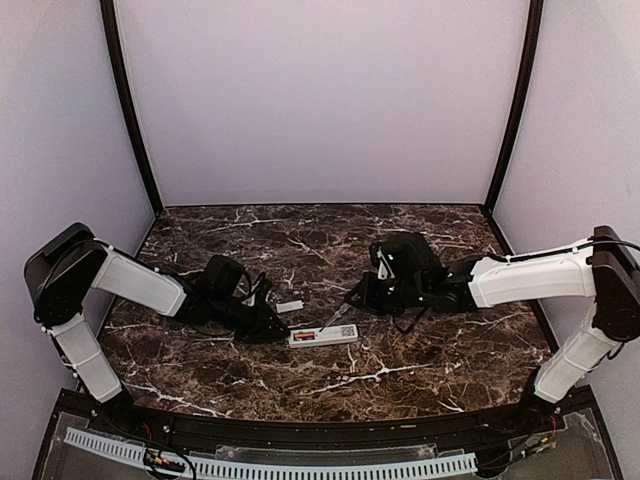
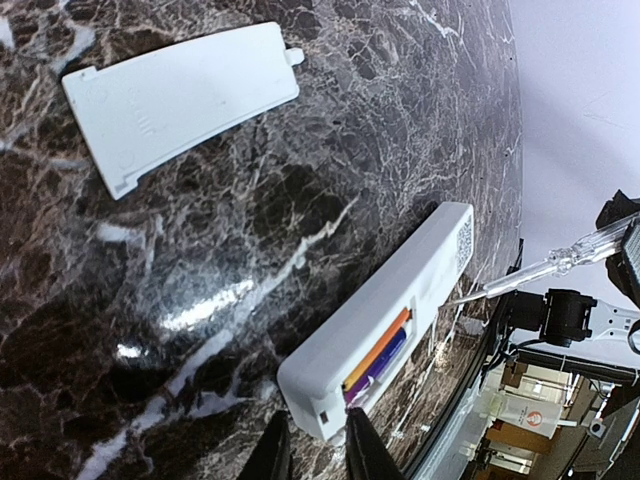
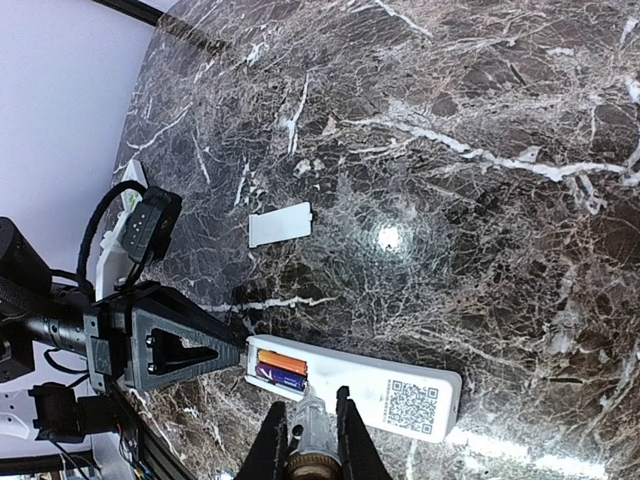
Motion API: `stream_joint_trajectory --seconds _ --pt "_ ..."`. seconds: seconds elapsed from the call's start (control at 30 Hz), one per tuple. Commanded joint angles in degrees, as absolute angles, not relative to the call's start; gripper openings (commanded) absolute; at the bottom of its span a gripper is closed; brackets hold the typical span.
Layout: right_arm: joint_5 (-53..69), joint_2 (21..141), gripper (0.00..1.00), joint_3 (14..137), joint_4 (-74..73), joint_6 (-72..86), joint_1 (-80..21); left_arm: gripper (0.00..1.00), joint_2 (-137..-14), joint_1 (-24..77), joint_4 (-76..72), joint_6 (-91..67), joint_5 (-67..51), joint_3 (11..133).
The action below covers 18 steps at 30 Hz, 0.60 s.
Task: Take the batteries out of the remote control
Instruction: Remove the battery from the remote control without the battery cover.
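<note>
The white remote control lies face down, its battery bay open at its left end. An orange battery and a dark purple battery lie side by side in the bay; they also show in the left wrist view. My left gripper is closing on the remote's bay end. My right gripper is shut on a clear-handled screwdriver, whose tip is at the white casing just right of the bay. The screwdriver also shows in the left wrist view.
The remote's white cover plate lies loose on the dark marble table just behind the remote, and shows in both wrist views. The table's front edge runs close to the remote. White walls stand on three sides.
</note>
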<state>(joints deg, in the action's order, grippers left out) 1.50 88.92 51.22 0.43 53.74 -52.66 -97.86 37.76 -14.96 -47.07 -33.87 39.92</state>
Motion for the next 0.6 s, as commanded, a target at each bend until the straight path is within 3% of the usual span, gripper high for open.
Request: stream_joint_trajectory --seconds 0.0,0.57 --pt "1.87 90.22 0.0 53.3 1.09 54.56 -53.56 0.19 -98.91 37.41 -14.32 -46.0 -34.85 40.62" --pt "0.2 92.62 0.0 54.46 0.2 55.46 -54.71 0.1 -101.15 37.42 -14.77 -45.66 -36.39 41.96"
